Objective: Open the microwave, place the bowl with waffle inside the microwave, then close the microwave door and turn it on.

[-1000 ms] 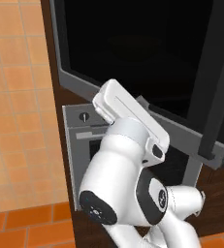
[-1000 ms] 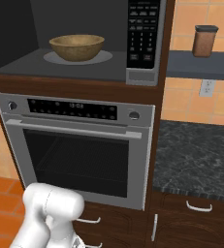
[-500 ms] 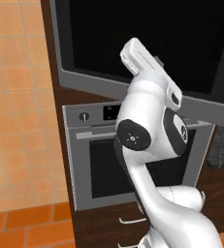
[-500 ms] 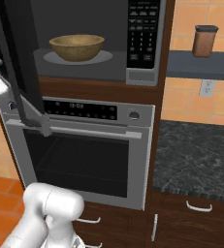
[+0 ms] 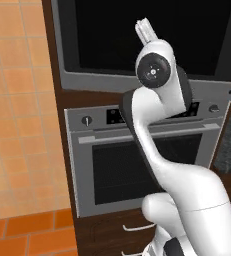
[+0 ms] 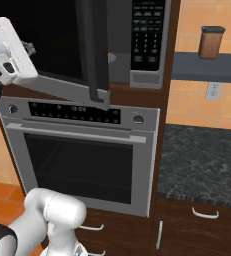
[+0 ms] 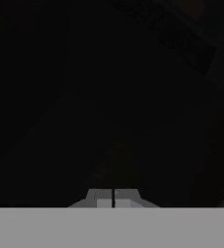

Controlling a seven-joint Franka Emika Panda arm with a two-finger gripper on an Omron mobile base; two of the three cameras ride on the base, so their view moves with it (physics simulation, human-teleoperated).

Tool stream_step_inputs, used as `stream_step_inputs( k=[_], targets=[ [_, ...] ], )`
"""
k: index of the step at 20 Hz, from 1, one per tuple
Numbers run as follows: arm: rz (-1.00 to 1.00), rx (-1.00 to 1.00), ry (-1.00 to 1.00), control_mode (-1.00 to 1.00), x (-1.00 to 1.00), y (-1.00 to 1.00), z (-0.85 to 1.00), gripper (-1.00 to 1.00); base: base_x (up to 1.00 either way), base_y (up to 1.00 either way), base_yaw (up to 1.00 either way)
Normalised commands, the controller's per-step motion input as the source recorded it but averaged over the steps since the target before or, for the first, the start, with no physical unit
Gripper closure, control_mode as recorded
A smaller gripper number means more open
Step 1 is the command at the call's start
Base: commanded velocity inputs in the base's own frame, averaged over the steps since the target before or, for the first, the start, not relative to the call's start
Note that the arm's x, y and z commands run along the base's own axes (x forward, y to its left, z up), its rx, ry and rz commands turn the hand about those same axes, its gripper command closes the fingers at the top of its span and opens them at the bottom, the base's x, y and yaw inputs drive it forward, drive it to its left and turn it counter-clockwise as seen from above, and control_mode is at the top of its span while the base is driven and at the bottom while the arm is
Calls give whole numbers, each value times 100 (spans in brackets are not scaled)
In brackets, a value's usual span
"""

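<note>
Microwave door (image 6: 62, 55) half-swung, my tool (image 7: 113, 198) pushing it home

My tool's tips sit pressed together, holding nothing, against dark glass. Beyond, the door angles across the microwave (image 6: 148, 45) above the oven (image 6: 82, 155); I cannot see the bowl with waffle behind it. A glancing push could slip off and leave it unlatched.

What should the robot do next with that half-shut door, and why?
Probably keep pushing the door until it latches. It hangs partly swung across the microwave, its free edge short of the keypad strip, and the hand, fingers together, faces the dark glass.
</note>
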Motion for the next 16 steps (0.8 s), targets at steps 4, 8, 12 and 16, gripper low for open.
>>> stream_step_inputs(
  k=[4,8,12,16],
  targets=[
    [31,25,0,-100,100,-34,-4,100,0,0,0],
    [31,14,-9,-100,100,-26,-26,100,0,0,0],
    [28,17,-5,-100,100,-26,-18,100,0,0,0],
    [23,26,5,-100,100,-33,3,100,0,0,0]
  ],
)
